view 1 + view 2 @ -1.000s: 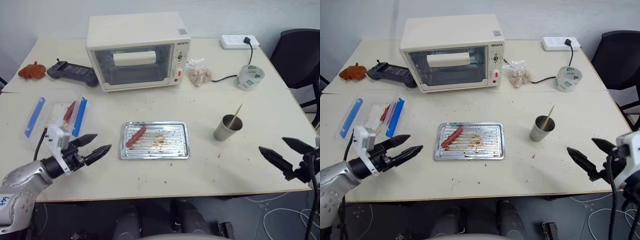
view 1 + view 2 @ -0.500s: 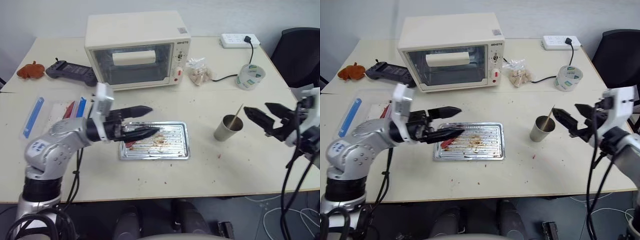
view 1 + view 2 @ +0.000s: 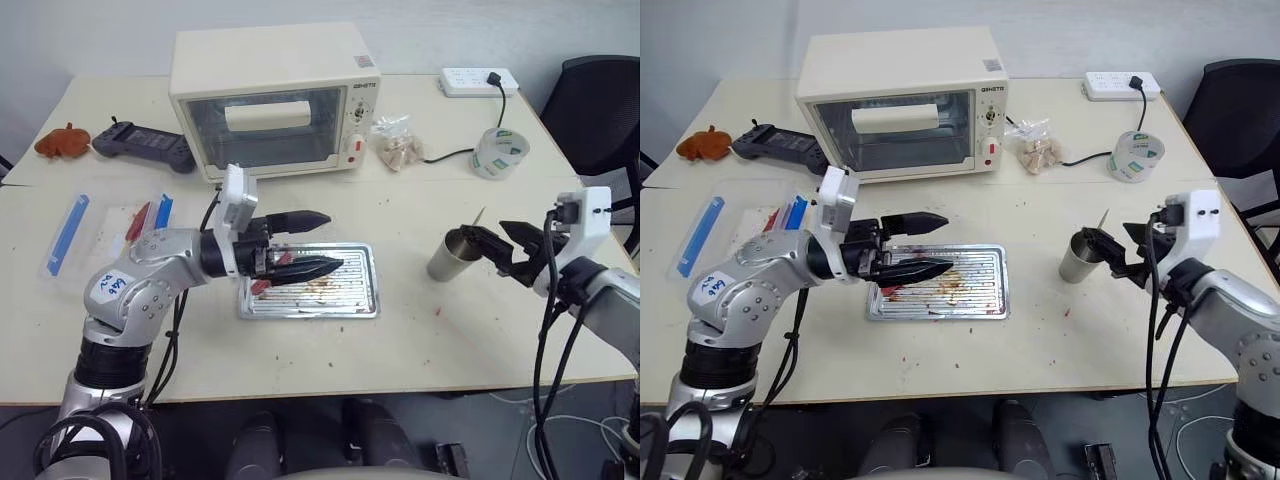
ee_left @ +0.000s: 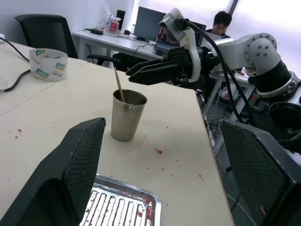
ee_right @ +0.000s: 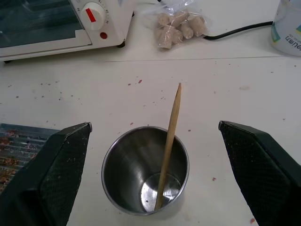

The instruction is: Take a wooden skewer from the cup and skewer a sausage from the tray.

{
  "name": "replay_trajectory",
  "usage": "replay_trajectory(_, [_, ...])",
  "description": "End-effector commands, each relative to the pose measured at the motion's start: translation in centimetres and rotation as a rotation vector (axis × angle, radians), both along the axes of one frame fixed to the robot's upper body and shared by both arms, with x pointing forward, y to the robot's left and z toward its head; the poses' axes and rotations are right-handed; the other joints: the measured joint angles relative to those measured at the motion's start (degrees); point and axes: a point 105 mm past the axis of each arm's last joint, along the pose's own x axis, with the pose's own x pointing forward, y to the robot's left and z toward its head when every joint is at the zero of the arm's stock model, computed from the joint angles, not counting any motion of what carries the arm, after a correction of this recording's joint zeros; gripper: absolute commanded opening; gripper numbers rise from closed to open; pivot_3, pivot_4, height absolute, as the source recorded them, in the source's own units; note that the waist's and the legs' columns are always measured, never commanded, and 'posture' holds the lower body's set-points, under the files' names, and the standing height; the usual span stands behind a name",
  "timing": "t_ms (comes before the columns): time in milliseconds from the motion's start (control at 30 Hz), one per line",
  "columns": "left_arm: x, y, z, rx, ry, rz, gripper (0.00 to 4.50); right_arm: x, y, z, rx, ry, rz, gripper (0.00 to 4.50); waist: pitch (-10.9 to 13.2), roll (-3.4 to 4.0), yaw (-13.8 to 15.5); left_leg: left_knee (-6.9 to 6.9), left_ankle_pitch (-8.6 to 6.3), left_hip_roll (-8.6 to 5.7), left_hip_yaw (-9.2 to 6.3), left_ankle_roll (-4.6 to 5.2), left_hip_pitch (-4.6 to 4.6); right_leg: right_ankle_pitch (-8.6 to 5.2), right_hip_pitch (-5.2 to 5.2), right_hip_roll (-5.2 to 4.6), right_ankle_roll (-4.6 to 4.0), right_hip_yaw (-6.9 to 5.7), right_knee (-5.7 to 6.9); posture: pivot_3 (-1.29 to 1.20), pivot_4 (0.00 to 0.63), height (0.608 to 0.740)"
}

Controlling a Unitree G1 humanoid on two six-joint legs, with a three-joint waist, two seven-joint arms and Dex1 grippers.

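Reaching for the wooden skewer is the step in hand: it leans in the grey metal cup, pointed end up, near the desk's right edge. The right gripper hovers at the cup's rim with its jaws spread wide and nothing between them. To do this well, I would line the two fingers up on either side of the stick above the rim, not around the cup, and close only once the stick sits squarely between the pads; a thin stick slips easily, and a nudge to the cup could tip it. The left gripper, also wide open and empty, hangs over the left part of the silver baking tray, hiding much of the reddish sausage that lies by the tray's left edge. Both sit at the middle of the desk, toward its front edge.
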Motion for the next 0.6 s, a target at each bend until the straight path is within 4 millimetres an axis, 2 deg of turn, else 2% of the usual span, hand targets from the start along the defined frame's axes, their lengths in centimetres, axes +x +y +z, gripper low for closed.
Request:
replay_trajectory(33, [0.2, -0.4, 1.1, -0.015, -0.055, -0.003, 4.17, 0.8, -0.1, 0.6, 0.008, -0.041, -0.009, 4.11, 0.0, 0.0, 0.01, 0.0, 0.0, 0.0, 0.0, 0.0, 0.0, 0.0, 0.0, 0.0, 0.0, 0.0, 0.0, 0.0, 0.15, 0.74])
replay_trajectory(67, [0.2, -0.5, 1.2, -0.016, -0.057, -0.005, 4.17, 1.1, -0.1, 0.5, 0.008, -0.04, -0.01, 3.98, 0.0, 0.0, 0.03, 0.0, 0.0, 0.0, 0.0, 0.0, -0.02, 0.0, 0.0, 0.0, 0.0, -0.02, 0.01, 0.0, 0.15, 0.74])
replay_trajectory(100, [0.2, -0.6, 1.2, -0.016, -0.06, -0.007, 4.17, 1.3, -0.1, 0.4, 0.009, -0.04, -0.01, 3.55, 0.0, 0.0, 0.02, 0.0, 0.0, 0.0, 0.01, 0.0, -0.03, 0.0, 0.0, 0.0, 0.0, -0.03, 0.0, 0.0, 0.15, 0.74])
replay_trajectory(200, [0.2, -0.6, 1.2, -0.015, -0.065, -0.009, 4.17, 1.6, 0.0, 0.2, 0.003, -0.034, -0.009, 2.74, 0.0, 0.0, -0.01, -0.02, 0.0, 0.0, 0.0, 0.0, -0.02, 0.0, -0.02, 0.01, 0.0, -0.01, 0.01, 0.0, 0.15, 0.74])
replay_trajectory(600, [0.5, -0.6, 1.4, -0.016, -0.077, 0.001, 4.17, 2.1, -0.1, -0.1, 0.012, -0.04, -0.028, 2.74, 0.0, 0.01, -0.03, 0.0, 0.0, 0.0, 0.0, 0.0, -0.02, -0.01, -0.04, 0.0, 0.0, -0.01, 0.06, 0.0, 0.15, 0.74])
